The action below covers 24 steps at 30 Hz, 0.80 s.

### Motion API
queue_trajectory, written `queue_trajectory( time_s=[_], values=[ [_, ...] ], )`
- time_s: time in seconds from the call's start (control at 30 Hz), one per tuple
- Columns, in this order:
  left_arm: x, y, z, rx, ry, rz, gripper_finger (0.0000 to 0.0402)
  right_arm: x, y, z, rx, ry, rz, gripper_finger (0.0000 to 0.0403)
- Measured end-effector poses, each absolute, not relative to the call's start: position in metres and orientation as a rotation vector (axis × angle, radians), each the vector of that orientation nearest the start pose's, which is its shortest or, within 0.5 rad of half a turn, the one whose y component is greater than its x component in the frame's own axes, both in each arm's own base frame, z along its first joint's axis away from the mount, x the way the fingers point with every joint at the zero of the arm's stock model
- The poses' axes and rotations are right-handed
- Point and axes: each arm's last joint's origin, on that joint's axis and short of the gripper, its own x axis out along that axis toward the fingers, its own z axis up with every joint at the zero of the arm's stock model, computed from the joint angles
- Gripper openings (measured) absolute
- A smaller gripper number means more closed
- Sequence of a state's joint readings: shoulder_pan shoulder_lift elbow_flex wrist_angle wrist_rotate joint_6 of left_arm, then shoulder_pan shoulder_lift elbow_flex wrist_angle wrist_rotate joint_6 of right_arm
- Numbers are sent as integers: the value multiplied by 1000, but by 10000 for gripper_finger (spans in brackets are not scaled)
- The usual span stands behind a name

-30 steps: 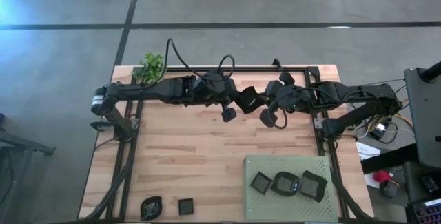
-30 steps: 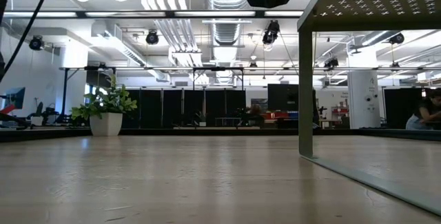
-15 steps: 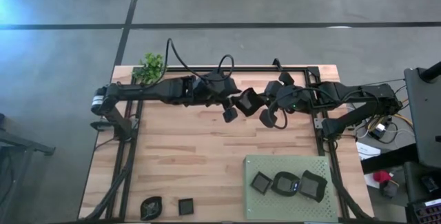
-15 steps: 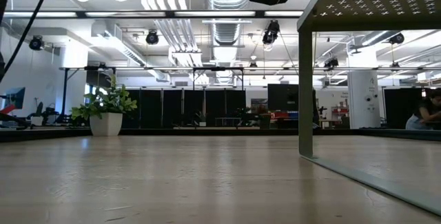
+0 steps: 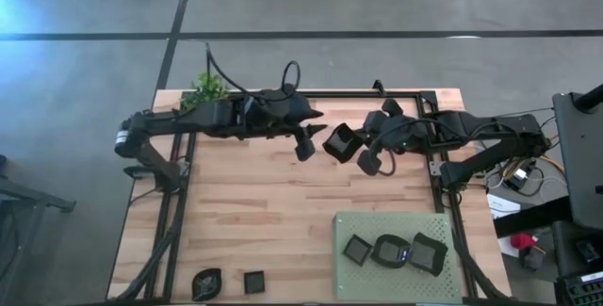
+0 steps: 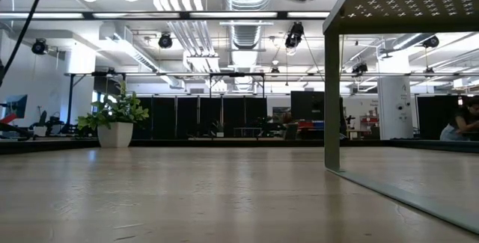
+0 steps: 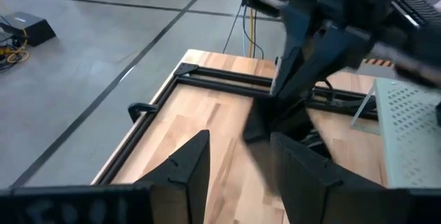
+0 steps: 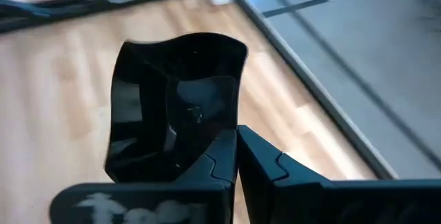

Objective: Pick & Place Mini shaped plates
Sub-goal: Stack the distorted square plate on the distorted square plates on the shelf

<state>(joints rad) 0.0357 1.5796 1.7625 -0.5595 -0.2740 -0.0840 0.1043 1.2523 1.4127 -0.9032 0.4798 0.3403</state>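
One mini shaped plate (image 5: 340,141), black and squarish with a raised rim, hangs above the far middle of the table with my right gripper (image 5: 356,148) shut on it. The right wrist view shows its hollow side (image 8: 176,107). My left gripper (image 5: 310,133) stands open just left of that plate, with nothing between its fingers (image 7: 186,169). Three more plates (image 5: 388,250) lie on the green mat (image 5: 396,223) at the near right. Two others (image 5: 206,281) (image 5: 254,281) rest on the wood at the near left. My right gripper pinches the plate's rim at one edge (image 8: 219,140) between its two fingers. The fingers slant down from the table's right side. The plate stands on edge beyond the fingertips, lifted clear of the table, its hollow side facing the wrist camera.
A small potted plant (image 5: 207,88) stands at the far left corner. A black frame (image 5: 377,94) runs along the table's far and side edges. The green mat is a raised perforated platform on legs (image 6: 332,101). Bare wood (image 5: 273,212) lies between the arms and the near edge.
My left gripper has opened, let go of the black plate and risen a little. The plate has stayed in the air in my right gripper, which has kept almost still.
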Motion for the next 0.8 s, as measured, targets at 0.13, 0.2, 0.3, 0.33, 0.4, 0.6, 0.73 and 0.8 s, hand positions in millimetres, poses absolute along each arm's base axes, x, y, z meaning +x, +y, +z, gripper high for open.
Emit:
queue_trajectory(
  time_s=[0.13, 0.2, 0.3, 0.33, 0.4, 0.6, 0.73, 0.8],
  values=[
    [325, 19, 444, -41, 374, 322, 147, 222, 15, 408, 183, 680, -307, 8],
    [317, 19, 448, -38, 381, 323, 147, 214, 17, 414, 243, 735, -208, 8],
    [307, 19, 452, -26, 398, 321, 147, 204, 22, 419, 336, 839, -73, 8],
    [304, 19, 452, -23, 404, 320, 147, 201, 23, 420, 364, 866, -31, 8],
    [300, 19, 452, -11, 425, 319, 147, 194, 28, 422, 420, 930, 46, 8],
    [293, 18, 456, -7, 429, 318, 147, 179, 46, 420, 505, 1106, 182, 8],
    [293, 18, 455, -4, 434, 314, 147, 168, 64, 416, 518, 1217, 239, 8],
    [292, 17, 454, 8, 446, 307, 147, 164, 73, 415, 531, 1253, 246, 8]
  ],
)
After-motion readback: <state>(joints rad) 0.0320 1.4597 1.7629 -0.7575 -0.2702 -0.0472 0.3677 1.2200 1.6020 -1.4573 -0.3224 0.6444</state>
